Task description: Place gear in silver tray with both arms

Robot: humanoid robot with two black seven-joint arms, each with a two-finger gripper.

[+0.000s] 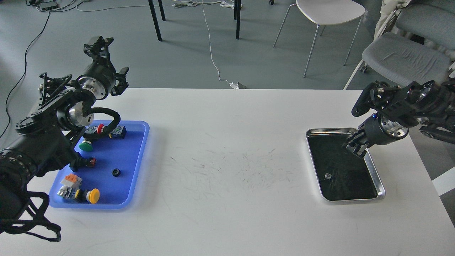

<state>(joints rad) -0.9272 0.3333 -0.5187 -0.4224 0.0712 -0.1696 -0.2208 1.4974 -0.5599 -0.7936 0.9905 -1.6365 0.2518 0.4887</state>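
Here a small metal piece [327, 176] is seen lying in the silver tray [376, 176]; the right gripper [356, 147] is held above its far right part, state untellable; the left gripper [98, 44] is raised, fingers spread.

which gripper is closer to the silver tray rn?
Right. The right gripper hangs over the silver tray, near its far right rim. The left gripper is raised beyond the blue tray, across the table from the silver one.

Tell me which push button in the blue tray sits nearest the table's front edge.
The yellow-capped button, at the blue tray's near end. The green-capped one and the red-capped one lie at the far end, under the left arm.
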